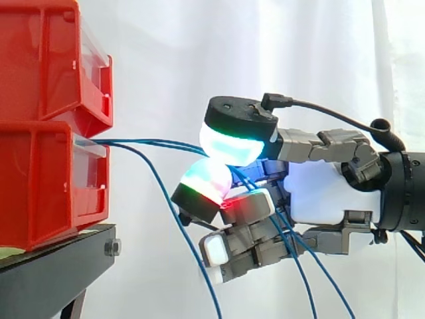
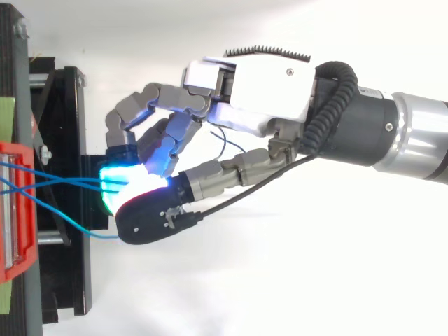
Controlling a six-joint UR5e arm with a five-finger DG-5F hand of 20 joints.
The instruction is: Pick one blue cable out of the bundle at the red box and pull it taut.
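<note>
Several thin blue cables (image 1: 154,143) run out of the gap between the stacked red boxes (image 1: 50,126) and stretch rightwards. My hand (image 1: 325,193) comes in from the right, with its fingers curled and glowing pads closed around the cables just right of the boxes. Two cables pass between the upper cyan pad (image 1: 229,145) and the green-red pad (image 1: 207,183). Behind the pinch, the cables hang down past the palm. From above, the blue cables (image 2: 59,183) cross over the red box (image 2: 17,210) and disappear under the glowing fingertips (image 2: 122,178). One more cable (image 1: 179,229) sags free below the hand.
The red boxes sit on a black stand (image 1: 56,272) at the left, with a bolt at its corner. A white curtain (image 1: 265,53) backs the scene. In the top view the black stand frame (image 2: 66,203) lies under the fingertips.
</note>
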